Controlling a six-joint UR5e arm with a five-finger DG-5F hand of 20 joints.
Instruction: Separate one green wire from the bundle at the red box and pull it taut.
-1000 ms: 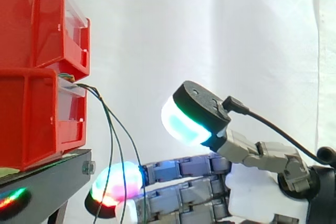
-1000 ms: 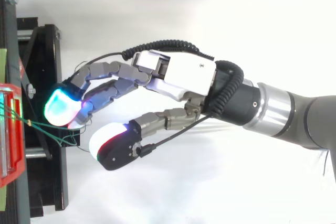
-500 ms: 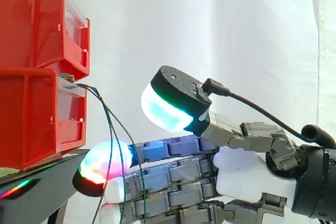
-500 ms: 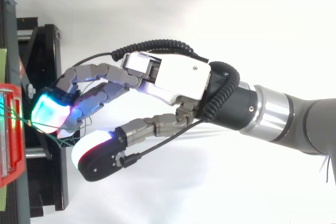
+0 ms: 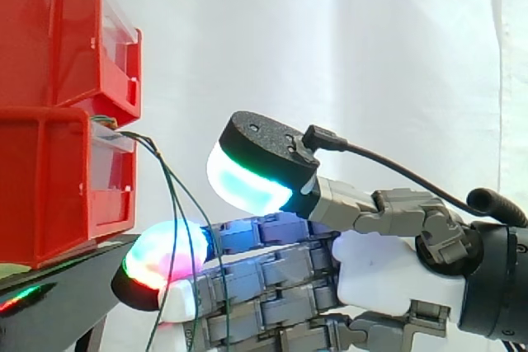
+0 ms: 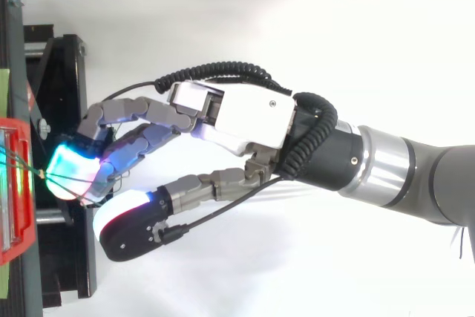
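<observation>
White curtain [image 5: 330, 39]; hand [image 5: 388, 274] at green wires [image 5: 174, 204]

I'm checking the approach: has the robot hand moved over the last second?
Yes. In the side view the robot hand has shifted left, closer to the red bins, and the hanging green wires now cross in front of it.

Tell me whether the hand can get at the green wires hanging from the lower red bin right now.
Probably yes. The hand has its straight fingers right at the green wires hanging from the lower red bin, thumb raised apart above them. Nothing stands in between.
</observation>
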